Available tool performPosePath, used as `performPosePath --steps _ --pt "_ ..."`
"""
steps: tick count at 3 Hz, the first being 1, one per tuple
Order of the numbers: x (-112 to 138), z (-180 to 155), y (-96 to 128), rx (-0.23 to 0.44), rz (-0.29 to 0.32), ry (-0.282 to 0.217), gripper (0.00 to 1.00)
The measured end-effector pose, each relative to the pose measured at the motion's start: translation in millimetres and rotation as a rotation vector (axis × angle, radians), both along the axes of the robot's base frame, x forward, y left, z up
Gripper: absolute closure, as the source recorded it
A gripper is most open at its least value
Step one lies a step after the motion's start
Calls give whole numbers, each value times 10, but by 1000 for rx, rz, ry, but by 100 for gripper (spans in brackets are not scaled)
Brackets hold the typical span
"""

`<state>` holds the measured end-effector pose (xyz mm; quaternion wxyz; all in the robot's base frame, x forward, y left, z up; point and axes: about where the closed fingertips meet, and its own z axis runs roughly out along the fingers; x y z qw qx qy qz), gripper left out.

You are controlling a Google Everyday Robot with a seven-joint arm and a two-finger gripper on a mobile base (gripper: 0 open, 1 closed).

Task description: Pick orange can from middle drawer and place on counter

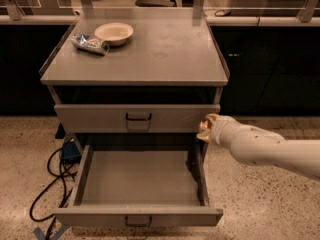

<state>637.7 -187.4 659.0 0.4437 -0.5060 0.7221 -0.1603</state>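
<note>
The orange can shows as a small shiny orange-brown shape at the tip of my white arm, and my gripper is shut on it. Can and gripper hang in the air at the cabinet's right edge. They are level with the closed upper drawer front and above the right wall of the middle drawer. That drawer is pulled out and its flat grey floor is bare. The counter is the grey top above and to the left of the can.
A pale bowl and a silver-blue cylinder lie at the counter's back left. The closed upper drawer has a dark loop handle. Black cables and a blue box lie on the speckled floor to the left.
</note>
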Motion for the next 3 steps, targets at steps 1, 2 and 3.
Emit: performPosePath --steps 1,2,3 --pt "57 63 -234 6 -72 -2 100" --pt "55 64 -240 6 -73 -2 100" --pt "101 175 -345 -9 -96 -28 100"
